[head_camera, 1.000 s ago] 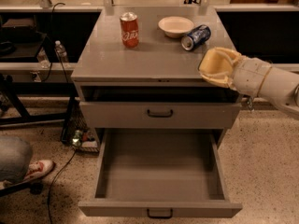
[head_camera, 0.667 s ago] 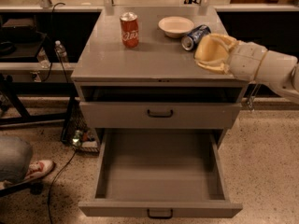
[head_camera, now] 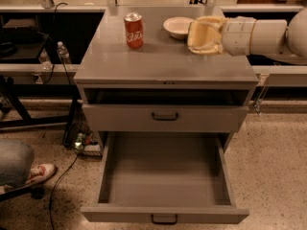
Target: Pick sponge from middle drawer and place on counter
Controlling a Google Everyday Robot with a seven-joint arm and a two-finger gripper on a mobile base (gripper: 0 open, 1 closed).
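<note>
- The gripper [head_camera: 197, 36] is seen at the right rear of the table [head_camera: 163, 63], just beside the white bowl [head_camera: 176, 27]. It appears to be well above the surface, not touching it.
- The sponge [head_camera: 206, 32] is judged to be pinched between the jaws, since a pale yellow mass fills the gripper's end. Where sponge ends and cream gripper begins cannot be made out exactly.
- The middle drawer [head_camera: 163, 176] is pulled fully out and nothing is seen in it, so only the placing is judged to be left.
- The bowl could be knocked or pushed toward the back edge if the gripper is lowered or swung leftward, as little room is left between them.
- The sponge could be dropped half onto the bowl's rim if it is let go here, and it would then rest tilted.
- The soft sponge could cling to one jaw on release and be dragged off as the arm is withdrawn.
- The red can [head_camera: 134, 30] stands well apart and is judged to be at little risk.
</note>
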